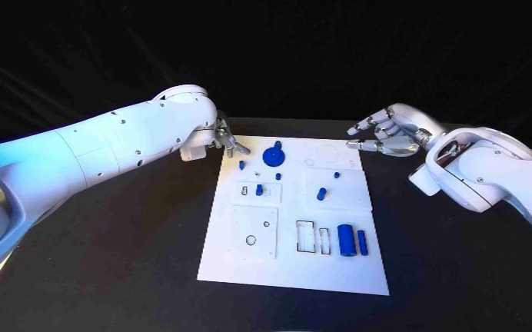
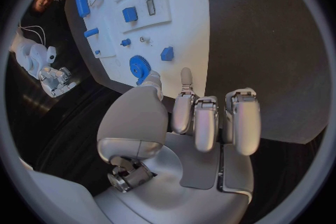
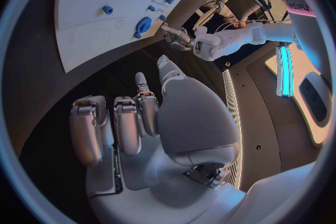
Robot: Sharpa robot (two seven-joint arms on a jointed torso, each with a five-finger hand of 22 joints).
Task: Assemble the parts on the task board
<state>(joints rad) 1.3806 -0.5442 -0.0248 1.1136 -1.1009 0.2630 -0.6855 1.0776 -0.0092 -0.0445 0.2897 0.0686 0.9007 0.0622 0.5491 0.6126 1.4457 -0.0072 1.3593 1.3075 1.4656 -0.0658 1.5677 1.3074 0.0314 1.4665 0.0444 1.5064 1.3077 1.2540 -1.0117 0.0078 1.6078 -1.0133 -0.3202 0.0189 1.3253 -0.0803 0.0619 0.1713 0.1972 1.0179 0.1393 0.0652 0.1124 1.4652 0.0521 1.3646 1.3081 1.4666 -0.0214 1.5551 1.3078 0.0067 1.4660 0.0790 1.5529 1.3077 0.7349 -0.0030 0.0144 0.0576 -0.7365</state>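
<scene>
Both hands, left hand (image 1: 225,140) and right hand (image 1: 383,137), hover empty beside the task board (image 1: 290,267).

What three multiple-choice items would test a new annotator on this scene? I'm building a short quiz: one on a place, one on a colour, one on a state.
1. Where does the blue gear lie?
A. on the far end of the task board, nearer the left robot hand
B. on the black table beside the board
C. at the board's near edge

2. What colour are the two cylinders lying side by side near the board's near right corner?
A. grey
B. blue
C. white

3. What is the right robot hand doing?
A. gripping a cylinder
B. pressing on the board
C. holding nothing, off the board's far right corner

Answers: 1 A, the gear sits at the far end close to the left robot hand. 2 B, both are blue. 3 C, its fingers are empty, off the board.
</scene>
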